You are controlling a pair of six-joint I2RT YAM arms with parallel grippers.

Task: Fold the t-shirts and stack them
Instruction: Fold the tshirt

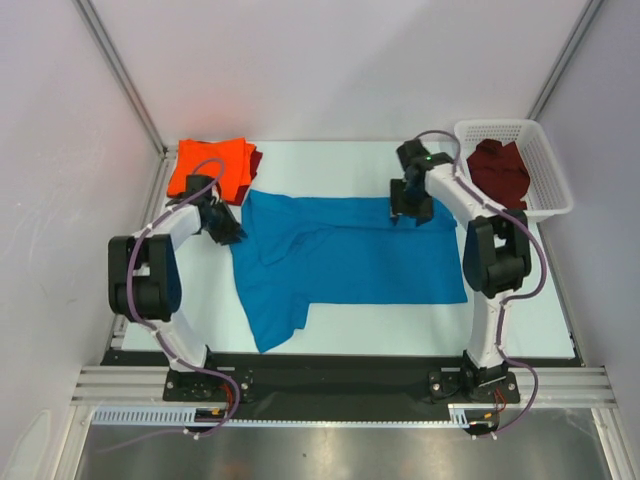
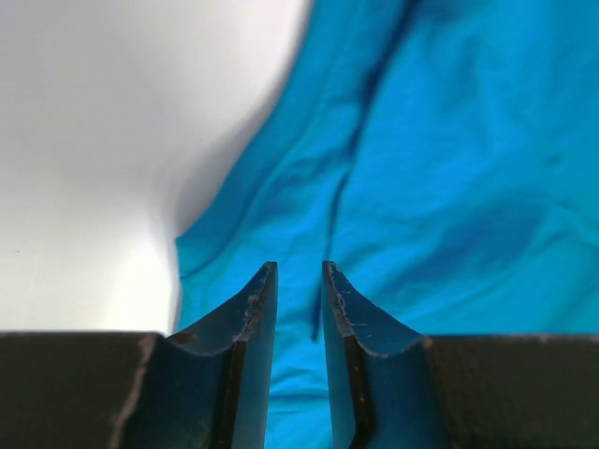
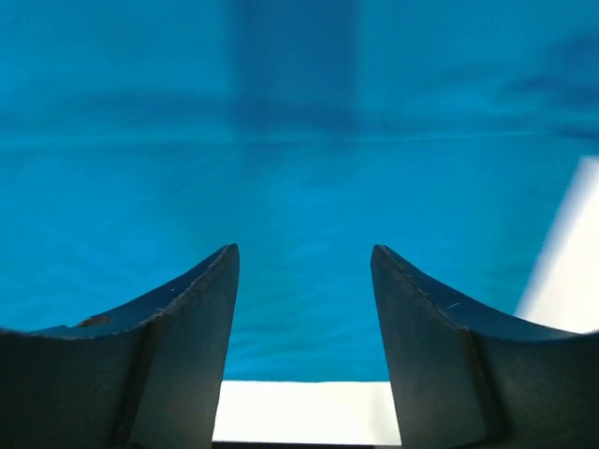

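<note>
Two edges at once: pinch the blue t-shirt (image 1: 350,255), spread on the surface (image 1: 420,320) and likely light and limp, with the left end effector (image 1: 228,232) low at its left edge, nearly closed, hold on cloth impossible to tell, and the right end effector (image 1: 408,215) tipped down over the far edge, gaping, holding nothing.

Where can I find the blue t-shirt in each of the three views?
Top external: the blue t-shirt lies spread across the middle of the table.
Left wrist: the blue t-shirt fills the centre and right, with bare table on the left.
Right wrist: the blue t-shirt fills nearly the whole picture.
Shared landmark: the shirt's edge against the white table.
</note>
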